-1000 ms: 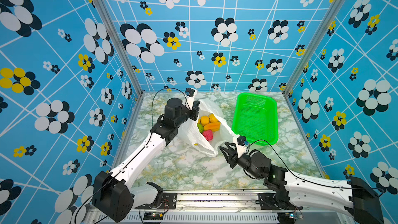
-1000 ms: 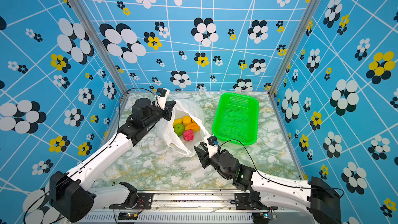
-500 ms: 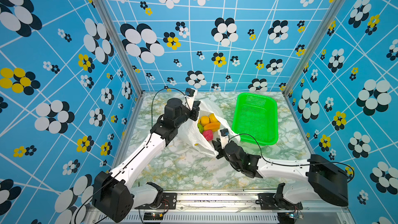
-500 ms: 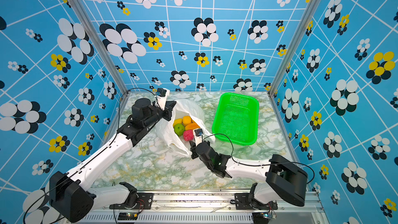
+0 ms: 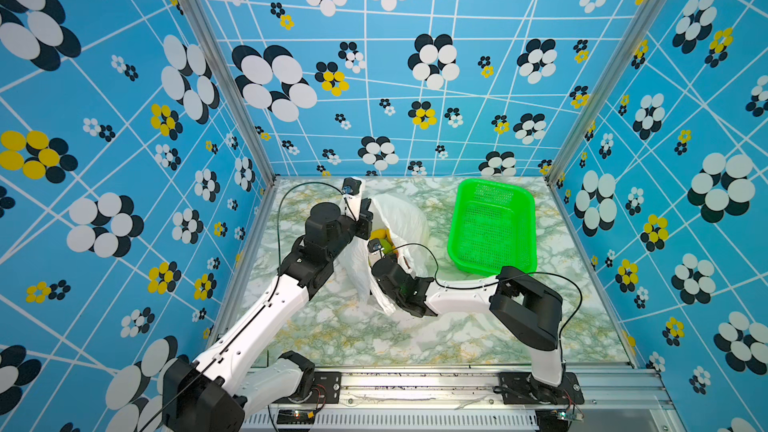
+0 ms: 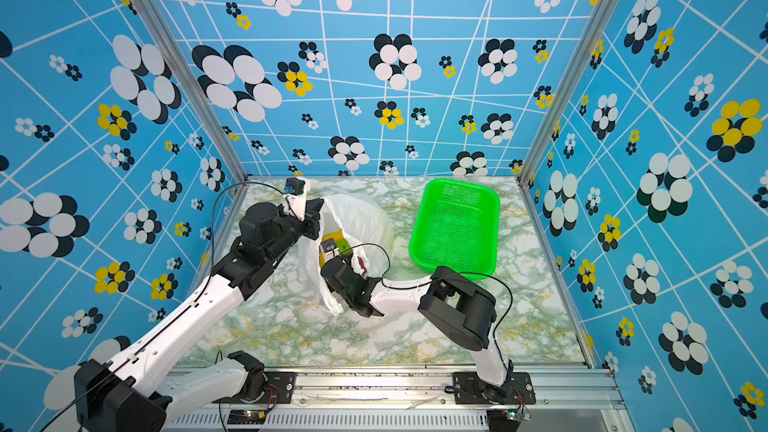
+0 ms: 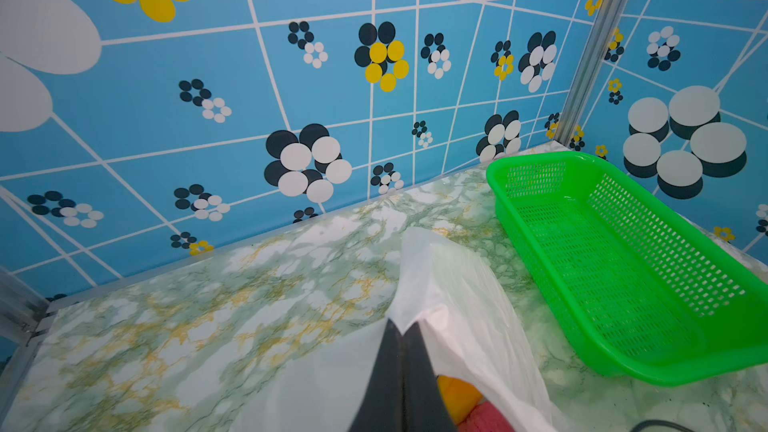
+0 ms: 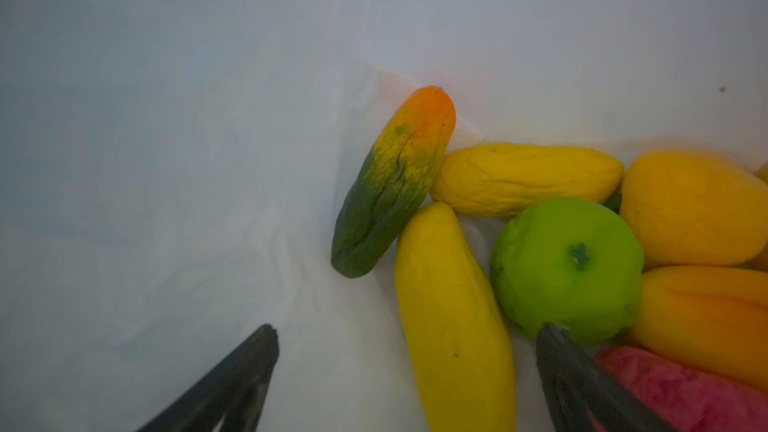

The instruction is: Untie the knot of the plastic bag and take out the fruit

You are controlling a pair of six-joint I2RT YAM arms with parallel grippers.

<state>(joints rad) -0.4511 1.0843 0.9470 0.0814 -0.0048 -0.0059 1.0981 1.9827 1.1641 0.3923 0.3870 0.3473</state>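
In a top view and the left wrist view the plastic bag (image 5: 403, 214) is pinched by the closed left end effector (image 5: 366, 222), with a green basket (image 5: 492, 226) beyond it. In the right wrist view the fruit (image 8: 569, 268) is crowded against the widely spread, empty right end effector (image 8: 409, 328).

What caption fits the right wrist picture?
Open right gripper inside the white bag, close to the toy fruit.

At least eight fruits (image 8: 567, 268), one bag (image 5: 399, 216), one basket (image 5: 492, 230)
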